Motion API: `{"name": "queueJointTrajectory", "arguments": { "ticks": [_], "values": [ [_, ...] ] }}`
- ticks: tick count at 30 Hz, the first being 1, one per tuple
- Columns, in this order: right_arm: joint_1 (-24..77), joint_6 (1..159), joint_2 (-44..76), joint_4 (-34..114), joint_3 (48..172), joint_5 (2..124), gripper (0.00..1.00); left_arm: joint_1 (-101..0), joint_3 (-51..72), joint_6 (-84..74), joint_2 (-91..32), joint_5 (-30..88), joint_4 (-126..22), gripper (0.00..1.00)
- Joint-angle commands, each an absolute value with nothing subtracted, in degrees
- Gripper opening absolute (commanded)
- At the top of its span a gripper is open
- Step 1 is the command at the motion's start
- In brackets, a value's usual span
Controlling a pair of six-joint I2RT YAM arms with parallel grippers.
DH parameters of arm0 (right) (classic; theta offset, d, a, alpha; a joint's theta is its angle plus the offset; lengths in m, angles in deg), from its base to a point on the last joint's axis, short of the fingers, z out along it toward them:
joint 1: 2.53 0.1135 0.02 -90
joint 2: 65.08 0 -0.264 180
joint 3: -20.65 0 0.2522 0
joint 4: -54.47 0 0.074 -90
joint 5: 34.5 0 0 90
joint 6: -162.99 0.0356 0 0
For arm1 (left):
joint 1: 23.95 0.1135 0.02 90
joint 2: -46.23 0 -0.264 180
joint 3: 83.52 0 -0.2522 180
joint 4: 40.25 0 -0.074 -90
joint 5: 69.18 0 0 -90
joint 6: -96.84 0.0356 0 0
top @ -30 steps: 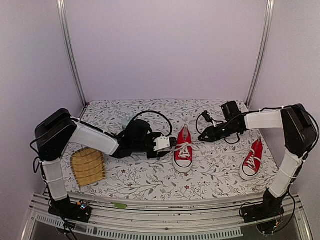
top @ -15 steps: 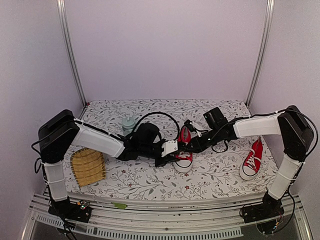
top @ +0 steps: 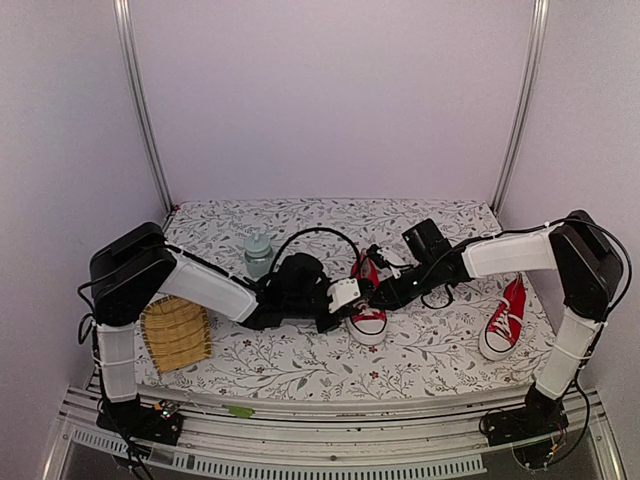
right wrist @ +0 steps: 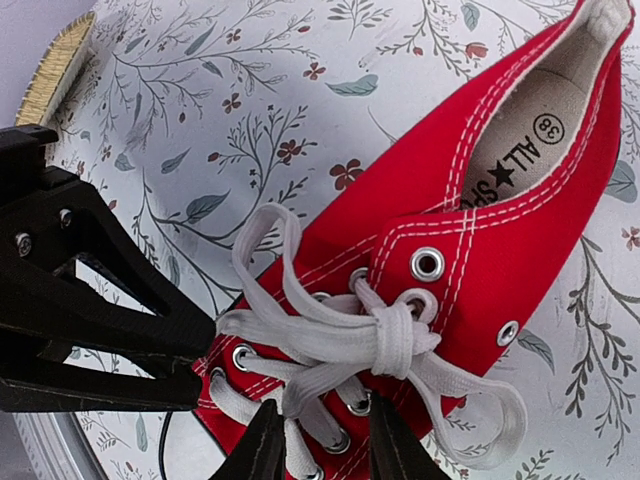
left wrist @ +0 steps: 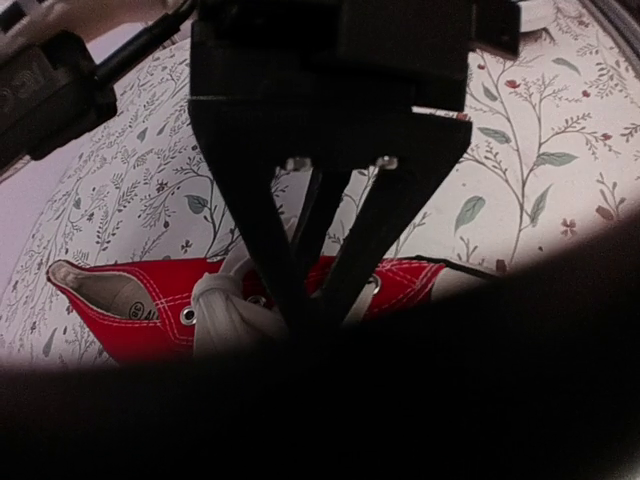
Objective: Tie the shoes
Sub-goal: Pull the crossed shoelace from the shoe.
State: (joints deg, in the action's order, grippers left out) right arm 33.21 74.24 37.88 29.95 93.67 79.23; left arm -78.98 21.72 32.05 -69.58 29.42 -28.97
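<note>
Top view hides it, but your right wrist cam shows the right pincer [right wrist: 322, 445] narrowly open over the laces [right wrist: 330, 340] of the middle shoe [top: 367, 312] on the tabletop [top: 300, 362], and the left pincer [left wrist: 305, 310] partly open at those laces; other shoe [top: 503, 320] sits far right

Matt red canvas on shoes [right wrist: 480, 230], white stitching. Flat woven cloth laces [right wrist: 330, 340], slightly fuzzy. Shiny metal eyelets [right wrist: 427, 264]. Smooth white rubber toe caps [top: 367, 326]. Matt black plastic on left gripper [left wrist: 305, 312]. Matt floral-print cover on worktop [top: 300, 360]. Looks like rough woven straw on mat [top: 175, 335].
</note>
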Motion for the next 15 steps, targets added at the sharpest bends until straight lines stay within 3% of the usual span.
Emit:
{"name": "queueJointTrajectory", "arguments": {
  "ticks": [1, 15],
  "values": [
    [34.1, 73.8, 38.7, 28.4, 94.8, 78.2, 0.30, -79.8, 22.5, 31.9, -70.2, 25.6, -27.5, 0.24],
    [36.4, 76.0, 40.4, 29.1, 96.8, 71.7, 0.30, -79.8, 24.4, 32.3, -69.9, 20.5, -27.0, 0.26]
  ]
}}
